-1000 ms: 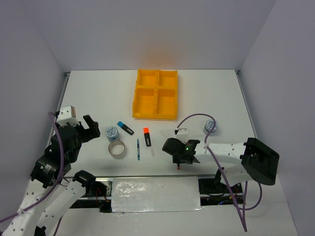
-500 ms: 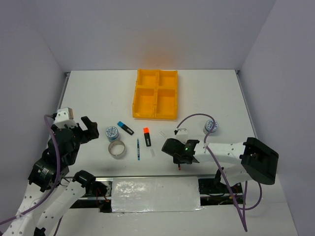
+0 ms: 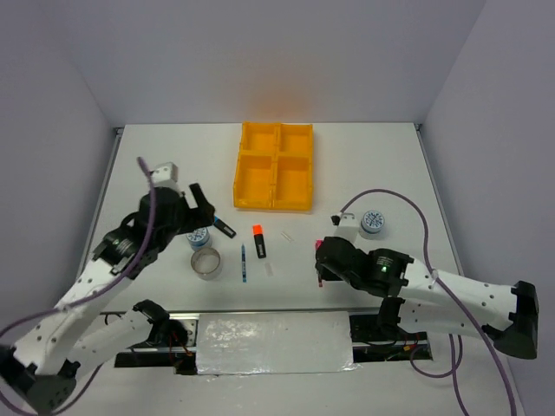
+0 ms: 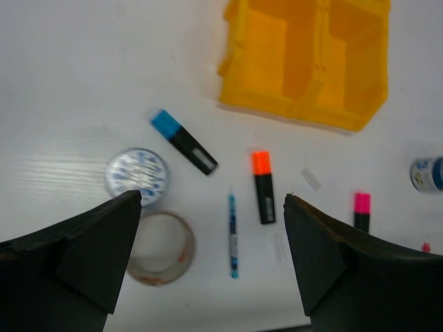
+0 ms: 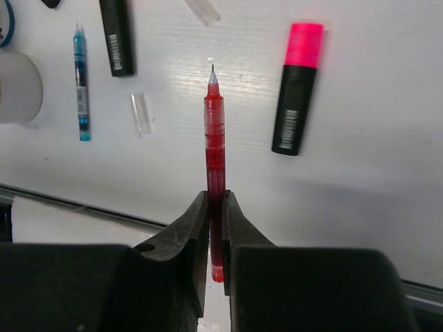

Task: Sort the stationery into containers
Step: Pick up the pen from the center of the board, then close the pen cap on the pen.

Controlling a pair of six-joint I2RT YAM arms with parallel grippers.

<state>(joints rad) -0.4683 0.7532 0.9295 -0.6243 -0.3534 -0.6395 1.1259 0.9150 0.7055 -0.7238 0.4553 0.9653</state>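
The yellow-orange four-compartment tray (image 3: 274, 166) stands at the back centre; its compartments look empty. My right gripper (image 5: 215, 200) is shut on the dark red pen (image 5: 216, 159) and holds it above the table, tip pointing away. The pink highlighter (image 5: 296, 90) lies just right of the pen. My left gripper (image 4: 211, 200) is open and empty, hovering above the blue highlighter (image 4: 183, 141), a blue-white roll (image 4: 137, 176), the grey tape ring (image 4: 163, 238), the teal pen (image 4: 232, 235) and the orange highlighter (image 4: 263, 187). The second roll (image 3: 373, 222) lies at the right.
Two small clear caps (image 5: 140, 114) lie on the table near the orange highlighter. A shiny foil strip (image 3: 273, 342) runs along the near edge between the arm bases. White walls close in the table at the back and both sides.
My left arm has swung forward and right, from the table's left edge to above the stationery. My right arm has risen, the gripper moving straight up with the red pen in it.
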